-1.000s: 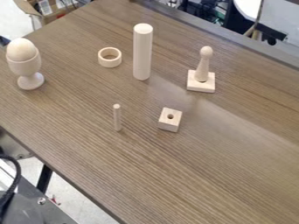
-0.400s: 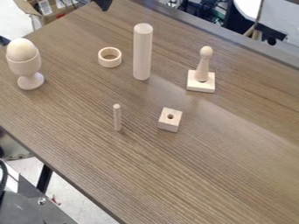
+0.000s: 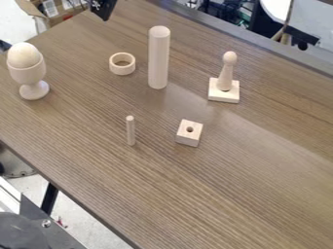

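Note:
Part of the black gripper (image 3: 102, 8) hangs in at the top edge, left of centre, above the table's far left part and touching none of the wooden pieces. Nearest to it are a pale wooden ring (image 3: 122, 63) and a tall upright cylinder (image 3: 158, 58). An egg in an egg cup (image 3: 28, 75) stands at the left. On the right, a knobbed peg (image 3: 226, 73) stands on a square base (image 3: 224, 95). Nearer the middle are a thin upright dowel (image 3: 131, 131) and a small block with a hole (image 3: 189, 133).
The brown wood-grain table (image 3: 214, 194) has its near edge running diagonally at lower left. Beyond that edge are a grey metal frame (image 3: 48, 236) and a dark rounded part (image 3: 21, 231). A cardboard box (image 3: 62, 17) stands past the far left corner.
The gripper has come into view at the top edge and moved slightly down and left. At lower left, the cable has gone from view and a dark rounded part has appeared. The wooden pieces have stayed put.

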Robot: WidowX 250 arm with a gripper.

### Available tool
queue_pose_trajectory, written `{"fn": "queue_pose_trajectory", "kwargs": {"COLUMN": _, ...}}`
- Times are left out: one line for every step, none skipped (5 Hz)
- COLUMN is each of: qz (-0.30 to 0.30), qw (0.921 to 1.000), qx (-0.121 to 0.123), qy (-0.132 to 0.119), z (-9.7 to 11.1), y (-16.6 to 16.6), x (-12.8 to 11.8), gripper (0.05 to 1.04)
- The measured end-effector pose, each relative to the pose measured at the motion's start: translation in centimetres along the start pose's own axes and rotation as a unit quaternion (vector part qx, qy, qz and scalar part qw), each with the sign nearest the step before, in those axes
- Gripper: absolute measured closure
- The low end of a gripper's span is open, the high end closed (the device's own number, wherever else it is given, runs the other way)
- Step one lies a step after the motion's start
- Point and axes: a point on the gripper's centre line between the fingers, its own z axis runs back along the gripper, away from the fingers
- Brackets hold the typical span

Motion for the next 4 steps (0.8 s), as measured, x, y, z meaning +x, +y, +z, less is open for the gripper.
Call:
{"fn": "queue_pose_trajectory", "kwargs": {"qz": 0.017, "qw": 0.9998, "qx": -0.01, "qy": 0.008, "z": -1.7, "y": -0.5, "x": 0.2, "gripper": 0.084}}
{"fn": "queue_pose_trajectory", "kwargs": {"qz": 0.047, "qw": 0.9981, "qx": -0.03, "qy": 0.027, "z": -2.9, "y": -1.1, "x": 0.0, "gripper": 0.084}}
{"fn": "queue_pose_trajectory", "kwargs": {"qz": 0.066, "qw": 0.9954, "qx": -0.032, "qy": 0.061, "z": -4.2, "y": -1.2, "x": -1.0, "gripper": 0.084}}
{"fn": "queue_pose_trajectory", "kwargs": {"qz": 0.054, "qw": 0.993, "qx": -0.008, "qy": 0.105, "z": -5.5, "y": -0.6, "x": -2.1, "gripper": 0.084}}
